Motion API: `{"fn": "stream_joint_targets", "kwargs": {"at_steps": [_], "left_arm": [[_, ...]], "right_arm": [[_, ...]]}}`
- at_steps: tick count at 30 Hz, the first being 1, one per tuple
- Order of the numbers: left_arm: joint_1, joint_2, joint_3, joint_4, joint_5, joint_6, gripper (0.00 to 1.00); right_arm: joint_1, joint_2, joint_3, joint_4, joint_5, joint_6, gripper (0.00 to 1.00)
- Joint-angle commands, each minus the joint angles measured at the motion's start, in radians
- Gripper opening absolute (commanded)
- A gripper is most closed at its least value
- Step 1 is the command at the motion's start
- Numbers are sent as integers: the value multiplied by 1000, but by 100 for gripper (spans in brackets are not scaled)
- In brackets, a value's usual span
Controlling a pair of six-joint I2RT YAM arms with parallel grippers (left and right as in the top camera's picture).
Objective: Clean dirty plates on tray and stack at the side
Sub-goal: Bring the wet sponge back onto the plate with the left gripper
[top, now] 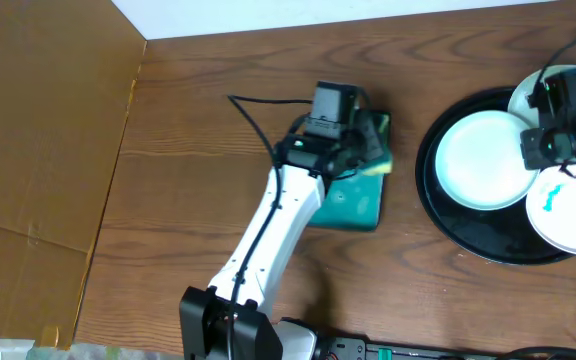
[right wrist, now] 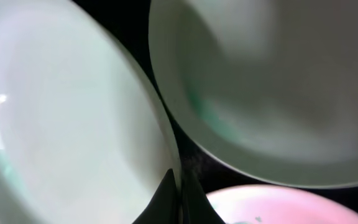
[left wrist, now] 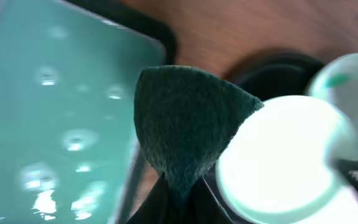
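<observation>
On the right side of the brown wooden table (top: 198,130) sits the large round glossy black tray (top: 436,195) with a raised rim. It carries the three round white plates crowded close together. The first plate (top: 480,158) lies toward the tray's left. The second plate (top: 568,80) lies at the far right and is partly hidden under the right arm. The third plate (top: 573,220) lies nearer the front and shows a small turquoise smear (top: 553,200).

The right gripper (top: 556,140) hangs over the spot where the plates meet. In the right wrist view its dark fingers are closed on the rim of one plate (right wrist: 67,124). Another plate (right wrist: 272,81) fills the upper right of that view, and a third edge (right wrist: 272,205) shows below.

At mid-table, well apart from the black tray, lies a small rectangular teal tray with a dark edge (top: 353,205). The left gripper (top: 368,150) hovers over its far right corner, its fingers clamped on a dark green scouring pad (left wrist: 188,121). The pad sticks up from the pinch as a rough fan (left wrist: 179,193). The left wrist view also shows the teal surface (left wrist: 55,112) wet with droplets. Beyond the pad it shows a bright plate (left wrist: 278,162) and a smeared one (left wrist: 344,78).
</observation>
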Motion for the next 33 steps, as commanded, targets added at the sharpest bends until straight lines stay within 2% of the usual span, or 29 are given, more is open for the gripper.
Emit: {"fn": "stream_joint_targets", "kwargs": {"at_steps": [1,8,18,25,29,33], "left_arm": [[-57,39,-5,50,2,-82,7],[-145,151,-5,136,3,-106,7],[-258,294,-5,262,3,-160,7],[-317,415,-5,352,-7,-165,7],[-316,462,-5,347,-113,-164,7],[-316,473,-5,317,-298,-127,7]], "right_arm": [[1,-22,-72,68,-82,57,2],[1,-22,-160,179,-81,76,2],[4,-16,-179,197,-81,76,2],[4,57,-179,205,-101,79,1],[4,61,-179,206,-115,79,2],[4,61,-179,203,-114,79,1]]}}
